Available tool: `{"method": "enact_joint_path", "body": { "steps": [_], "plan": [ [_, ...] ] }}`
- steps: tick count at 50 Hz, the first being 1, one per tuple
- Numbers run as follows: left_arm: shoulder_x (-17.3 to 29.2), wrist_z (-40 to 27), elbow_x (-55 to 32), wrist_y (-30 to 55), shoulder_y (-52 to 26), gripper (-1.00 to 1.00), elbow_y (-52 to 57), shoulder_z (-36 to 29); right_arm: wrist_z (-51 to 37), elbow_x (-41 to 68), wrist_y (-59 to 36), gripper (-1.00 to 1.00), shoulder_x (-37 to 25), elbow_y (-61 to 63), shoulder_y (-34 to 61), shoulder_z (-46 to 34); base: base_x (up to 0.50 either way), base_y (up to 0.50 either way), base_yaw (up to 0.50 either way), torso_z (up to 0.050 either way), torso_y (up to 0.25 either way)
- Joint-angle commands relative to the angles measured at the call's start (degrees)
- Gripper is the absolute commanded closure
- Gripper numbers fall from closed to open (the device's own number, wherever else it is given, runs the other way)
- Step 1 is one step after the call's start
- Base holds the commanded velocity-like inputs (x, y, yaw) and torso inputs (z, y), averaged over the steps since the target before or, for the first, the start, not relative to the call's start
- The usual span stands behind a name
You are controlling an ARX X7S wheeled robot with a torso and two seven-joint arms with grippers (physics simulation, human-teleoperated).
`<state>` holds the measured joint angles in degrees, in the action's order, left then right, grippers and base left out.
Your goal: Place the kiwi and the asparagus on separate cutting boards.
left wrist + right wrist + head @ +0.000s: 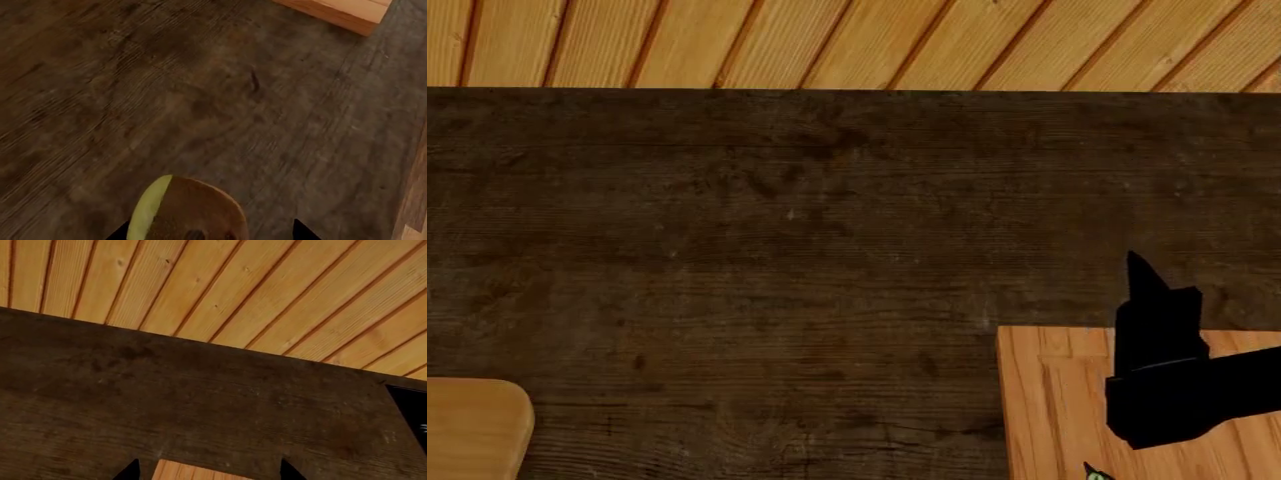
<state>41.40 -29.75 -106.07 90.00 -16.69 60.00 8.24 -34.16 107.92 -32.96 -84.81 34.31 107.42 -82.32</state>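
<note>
Kiwi (190, 210) is sitting between the left gripper's (210, 232) tips, not yet held, on the dark table (761, 250). Sharp-cornered board (1054, 410) is lying at 4 o'clock in the head view under the right gripper (210, 471), fingers spread wide and empty. Rounded board (474, 425) is showing at 8 o'clock, a green asparagus tip (1094, 472) at 5.

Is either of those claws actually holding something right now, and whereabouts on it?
The kiwi sits between the left gripper fingertips, not yet gripped; there is a gap between it and the right-hand fingertip. The right gripper shows nothing between its tips.
</note>
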Motion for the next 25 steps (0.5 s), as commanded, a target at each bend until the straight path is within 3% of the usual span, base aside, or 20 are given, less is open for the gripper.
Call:
{"method": "enact_joint_path", "body": {
  "steps": [1,4,5,11,25],
  "plan": [
    [-1.35,4.15,8.21,-0.04,0.91,-1.00,-0.01,-3.52,1.91,-2.06,1.96,-1.00,0.36,-0.01,-1.54,0.94,0.00,0.00,0.00,0.000,0.000],
    [-0.98,3.11,6.95,-0.04,1.12,-1.00,-0.01,-2.13,2.04,-2.16,2.15,-1.00,0.20,-0.05,-1.76,0.92,0.00,0.00,0.00,0.000,-0.003],
    [-0.86,2.14,5.18,-0.03,1.00,1.00,-0.01,-0.95,2.12,-2.19,2.26,-1.00,0.19,-0.07,-1.90,0.86,0.00,0.00,0.00,0.000,-0.010],
    [-0.43,-6.75,-5.20,-0.02,-1.00,1.00,-0.01,-0.29,2.26,-2.59,3.01,-1.00,0.23,-0.08,-2.67,0.55,0.00,0.00,0.00,0.000,0.000],
    [-1.20,-9.75,-10.12,-1.49,-3.94,1.00,-0.38,7.24,2.29,-2.99,4.26,-1.00,0.41,-0.17,-3.68,0.47,0.00,0.00,0.00,0.000,0.000]
  ]
}}
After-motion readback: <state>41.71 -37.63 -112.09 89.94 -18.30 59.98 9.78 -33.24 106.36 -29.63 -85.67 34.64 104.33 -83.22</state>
